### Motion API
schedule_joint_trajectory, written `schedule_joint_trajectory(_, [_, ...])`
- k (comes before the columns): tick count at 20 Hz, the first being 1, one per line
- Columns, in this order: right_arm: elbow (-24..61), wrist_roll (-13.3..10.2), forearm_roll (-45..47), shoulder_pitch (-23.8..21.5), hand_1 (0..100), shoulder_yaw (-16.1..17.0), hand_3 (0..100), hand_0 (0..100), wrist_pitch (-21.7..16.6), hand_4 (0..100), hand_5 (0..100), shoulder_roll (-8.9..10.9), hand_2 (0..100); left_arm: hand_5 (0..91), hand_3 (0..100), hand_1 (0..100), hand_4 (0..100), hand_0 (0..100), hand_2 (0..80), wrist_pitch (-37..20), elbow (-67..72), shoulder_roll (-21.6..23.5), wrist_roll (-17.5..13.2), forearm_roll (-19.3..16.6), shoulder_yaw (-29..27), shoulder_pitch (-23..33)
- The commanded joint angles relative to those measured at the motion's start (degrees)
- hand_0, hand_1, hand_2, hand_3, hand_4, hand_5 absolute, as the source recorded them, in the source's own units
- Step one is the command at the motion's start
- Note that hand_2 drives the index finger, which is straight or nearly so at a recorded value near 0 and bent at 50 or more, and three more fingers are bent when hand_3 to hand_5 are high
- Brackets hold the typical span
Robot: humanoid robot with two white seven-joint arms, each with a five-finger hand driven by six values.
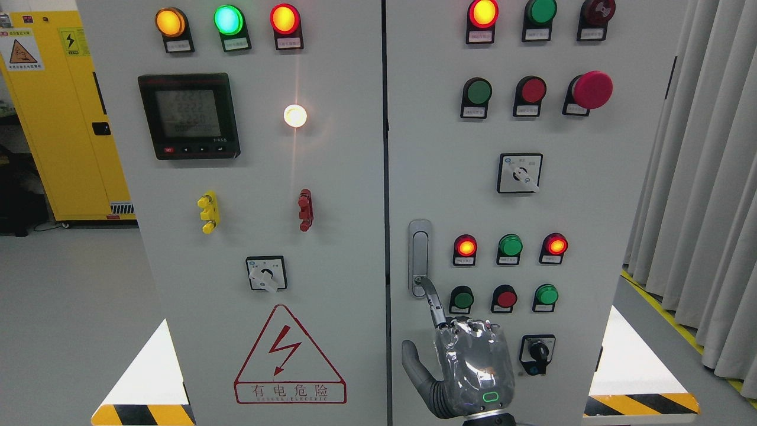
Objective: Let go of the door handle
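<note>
The silver door handle (419, 255) stands upright in a recess on the left edge of the right cabinet door (615, 195). My right hand (467, 367) rises from the bottom edge just below it, back of the hand toward the camera. Its index finger (433, 305) is stretched up and left, with the tip touching the handle's lower end. The thumb (414, 367) is spread out to the left and the other fingers are folded at the knuckles. Nothing is grasped. My left arm does not show.
The right door carries lit lamps, push buttons (506, 297), a red mushroom button (591, 90) and a black rotary switch (537, 353) beside my hand. The left door (349, 195) has a meter and a warning triangle. Yellow cabinet at left, grey curtain at right.
</note>
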State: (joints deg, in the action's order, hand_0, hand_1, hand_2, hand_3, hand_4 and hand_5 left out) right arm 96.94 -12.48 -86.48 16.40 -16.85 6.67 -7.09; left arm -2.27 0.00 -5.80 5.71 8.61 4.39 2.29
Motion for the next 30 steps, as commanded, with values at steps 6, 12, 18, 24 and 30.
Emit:
schedule_joint_trajectory(6, [-2.0, 0.2, 0.0, 1.8, 41, 0.2, 100, 53, 1.2, 100, 100, -0.03, 6, 0.0, 0, 56, 0, 12, 0.0, 0.0, -0.9, 0.0, 0.0, 0.0, 0.0, 0.0])
schedule_joint_trajectory(12, [-1.8, 0.0, 0.1, 1.6, 41, 0.1, 100, 54, 1.2, 100, 100, -0.12, 7, 0.0, 0, 56, 0, 12, 0.0, 0.0, -0.9, 0.0, 0.0, 0.0, 0.0, 0.0])
schedule_joint_trajectory(18, [-1.6, -0.3, 0.4, 0.1, 41, -0.4, 100, 54, 1.2, 100, 100, -0.12, 7, 0.0, 0, 56, 0, 12, 0.0, 0.0, -0.9, 0.0, 0.0, 0.0, 0.0, 0.0])
schedule_joint_trajectory(24, [-1.8, 0.1, 0.4, 0.6, 41, -0.3, 100, 55, 1.2, 100, 100, -0.12, 7, 0.0, 0, 56, 0, 12, 0.0, 0.0, -0.9, 0.0, 0.0, 0.0, 0.0, 0.0])
schedule_joint_trajectory(30, [-2.1, 0.2, 0.3, 0.8, 41, -0.3, 100, 55, 1.1, 100, 100, -0.2, 7, 0.0, 0, 56, 0, 12, 0.0, 0.0, -0.9, -0.1, 0.0, 0.0, 0.0, 0.0])
